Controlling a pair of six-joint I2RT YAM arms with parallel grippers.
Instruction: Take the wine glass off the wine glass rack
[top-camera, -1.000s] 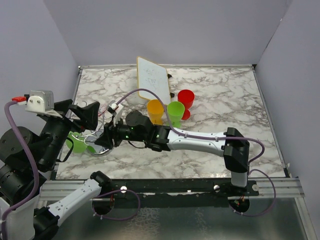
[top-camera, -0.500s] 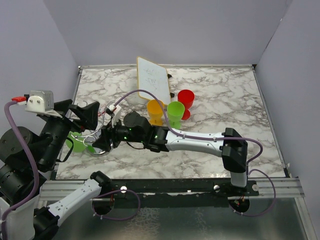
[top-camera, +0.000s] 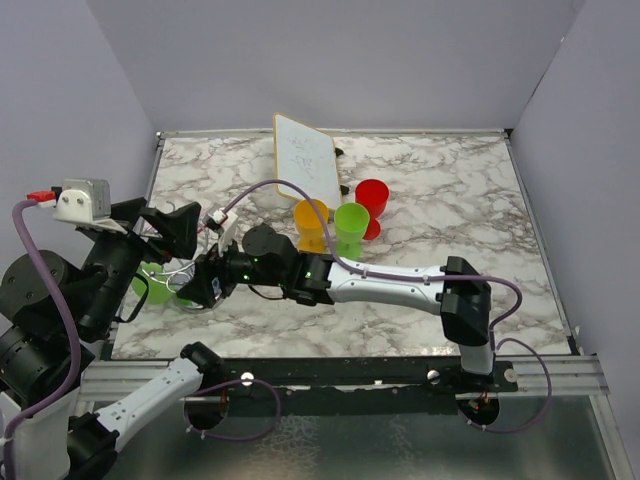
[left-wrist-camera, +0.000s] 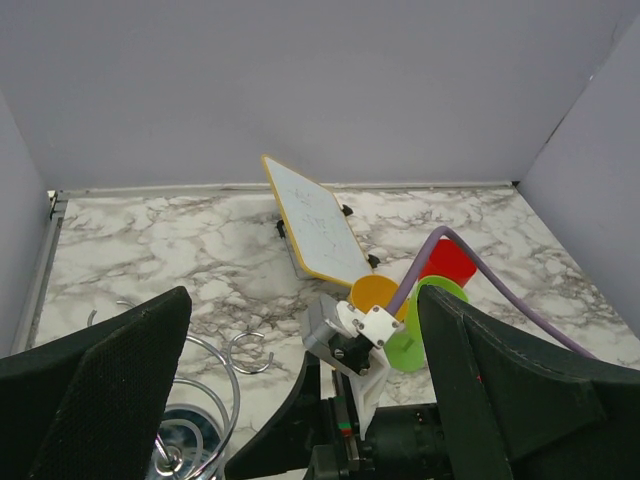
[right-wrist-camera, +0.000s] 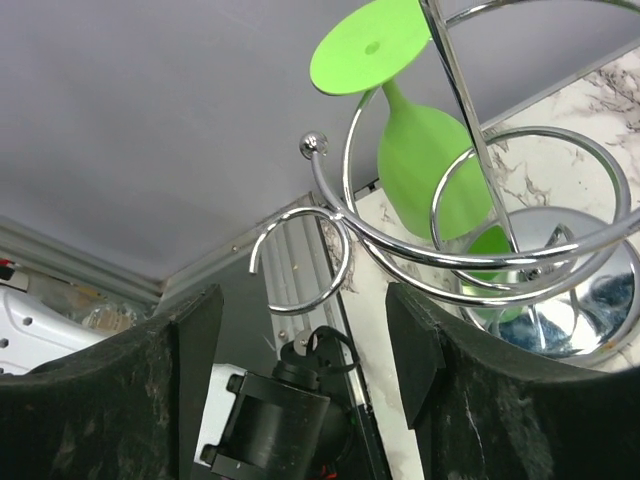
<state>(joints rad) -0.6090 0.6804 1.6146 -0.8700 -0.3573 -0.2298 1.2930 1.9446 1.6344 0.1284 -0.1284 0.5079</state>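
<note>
The green wine glass (right-wrist-camera: 428, 168) hangs upside down on the chrome wine glass rack (right-wrist-camera: 572, 290), foot uppermost among the wire arms. My right gripper (right-wrist-camera: 305, 370) is open just short of the rack. Only an empty wire hook (right-wrist-camera: 300, 250) curls above its gap, and the glass lies ahead and to the right, untouched. From above, the right gripper (top-camera: 203, 288) sits beside the rack (top-camera: 180, 272) and the glass (top-camera: 150, 290) at the table's left edge. My left gripper (left-wrist-camera: 300, 400) hovers above, open wide and empty, over the right arm's wrist (left-wrist-camera: 370, 430).
A tilted white board (top-camera: 307, 158) stands at the back. Orange (top-camera: 311, 222), green (top-camera: 351, 225) and red (top-camera: 372, 200) plastic glasses stand in the middle, just behind the right arm. The table's left rail (right-wrist-camera: 300, 280) runs close beside the rack.
The right gripper has opened wider and crept left toward the rack. The left arm has stayed put.
</note>
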